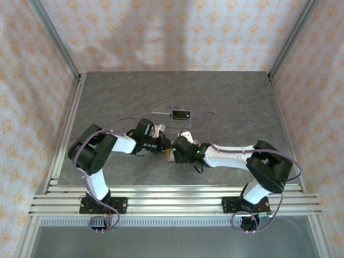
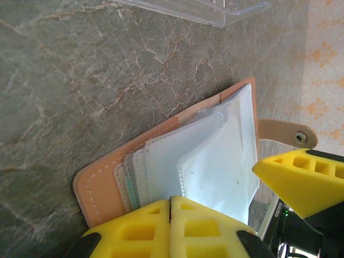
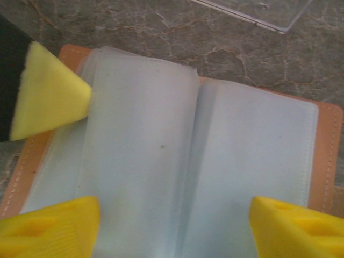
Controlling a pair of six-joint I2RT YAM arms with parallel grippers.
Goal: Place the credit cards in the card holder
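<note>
The card holder [image 3: 326, 156] lies open on the table, tan inside, with clear plastic sleeves [image 3: 252, 156] fanned out. In the left wrist view the card holder [image 2: 102, 185] shows its snap tab [image 2: 287, 134] at the right. My left gripper [image 2: 170, 223] is shut, its tips down on the near edge of the sleeves; whether it pinches one I cannot tell. My right gripper [image 3: 172, 228] is open, hanging wide over the sleeves with nothing between its fingers. One black credit card [image 1: 180, 114] stands in the clear stand [image 1: 183, 118] behind both grippers.
The clear plastic stand [image 2: 215, 11] sits just beyond the holder. Both arms meet at the table's middle [image 1: 169, 149], very close together; the left finger [image 3: 48, 99] reaches the holder's left edge. Marbled grey tabletop [image 1: 107, 102] stretches around, with framed walls at the sides.
</note>
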